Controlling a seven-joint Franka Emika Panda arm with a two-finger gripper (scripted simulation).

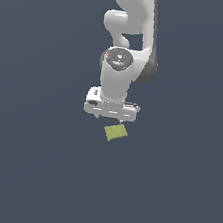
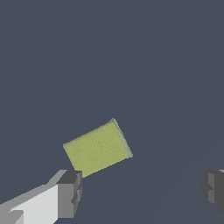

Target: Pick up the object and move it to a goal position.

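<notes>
The object is a small flat yellow-green rectangular block (image 1: 116,132) lying on the dark grey floor, turned at an angle. In the wrist view the block (image 2: 97,148) sits ahead of the fingers, closer to one finger (image 2: 70,193) than to the other. My gripper (image 1: 109,118) hangs from the white arm just above and behind the block in the exterior view. In the wrist view the gripper (image 2: 142,190) is open wide and empty, its two dark fingertips far apart and not touching the block.
The white arm (image 1: 126,45) rises from the gripper toward the top of the exterior view. A plain dark grey surface (image 1: 35,163) lies all around. No other objects show.
</notes>
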